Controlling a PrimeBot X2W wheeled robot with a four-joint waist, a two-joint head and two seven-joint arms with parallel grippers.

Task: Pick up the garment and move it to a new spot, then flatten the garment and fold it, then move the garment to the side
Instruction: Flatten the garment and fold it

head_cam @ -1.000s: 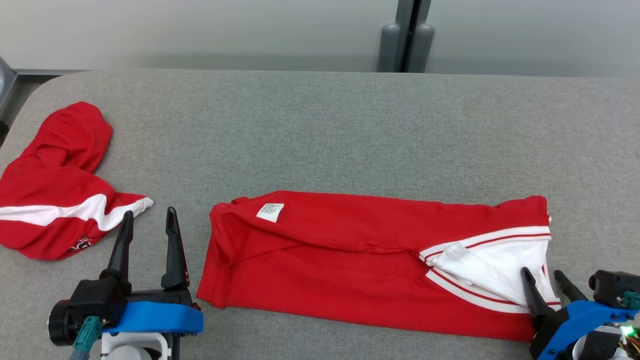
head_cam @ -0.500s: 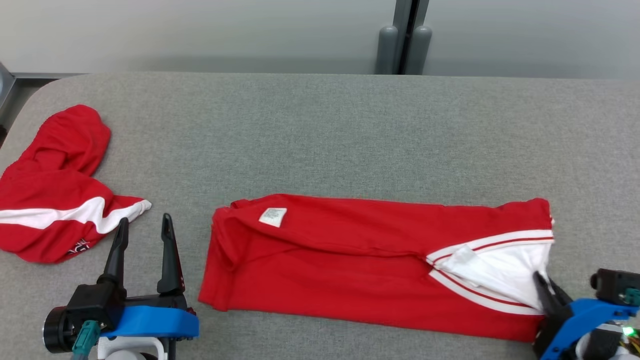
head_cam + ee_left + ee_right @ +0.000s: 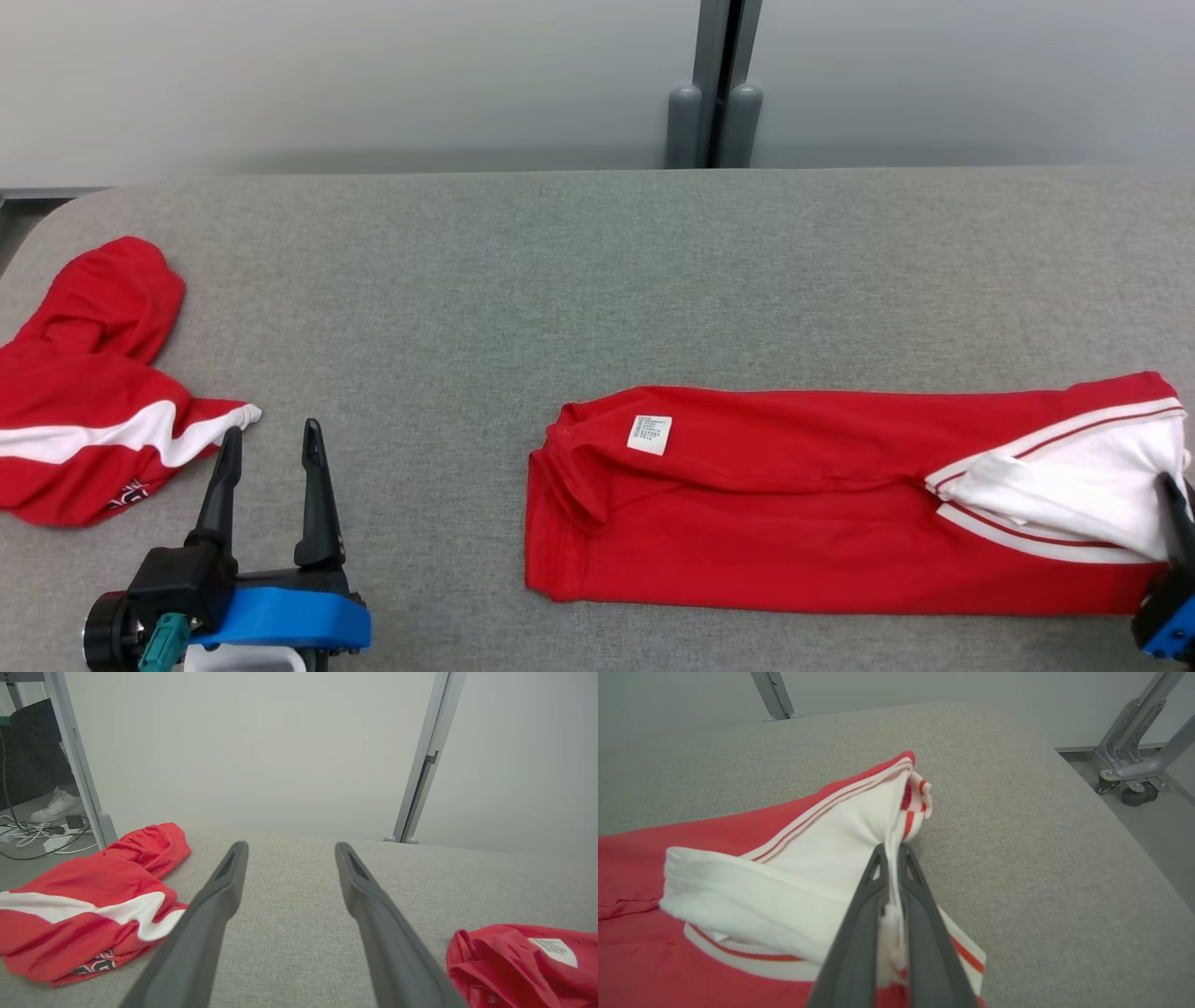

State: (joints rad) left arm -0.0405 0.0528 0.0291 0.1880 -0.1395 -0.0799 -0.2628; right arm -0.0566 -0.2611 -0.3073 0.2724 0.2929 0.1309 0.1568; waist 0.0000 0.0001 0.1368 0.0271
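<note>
Folded garment (image 3: 794, 523) during what I judge to be the move-to-the-side step. The garment lies as a long flat red band on the table (image 3: 560, 280), on its near half and reaching toward its right end. My right gripper (image 3: 891, 847) is clenched on the white striped panel (image 3: 822, 858) at the garment's end nearest the table's right edge. The two fingers are pressed together with white cloth between them. I judge that a pinch at this end lets the band be drawn along the table without opening the fold. My left gripper (image 3: 271, 431) is released and empty. Its fingers are spread over the table's near edge, toward the left end and apart from the garment, probably so that they do not disturb the fold. A second, crumpled garment (image 3: 84, 420) sits at the table's left end, touching neither gripper. Not resolved: how many layers the right fingers hold, since the cloth bunches between them. In the head view, the right gripper's body and the garment's last corner are cut off near the table's right end. The print on the care label (image 3: 649, 434) is too small to read. The dark lettering on the crumpled garment is partly tucked under.
</note>
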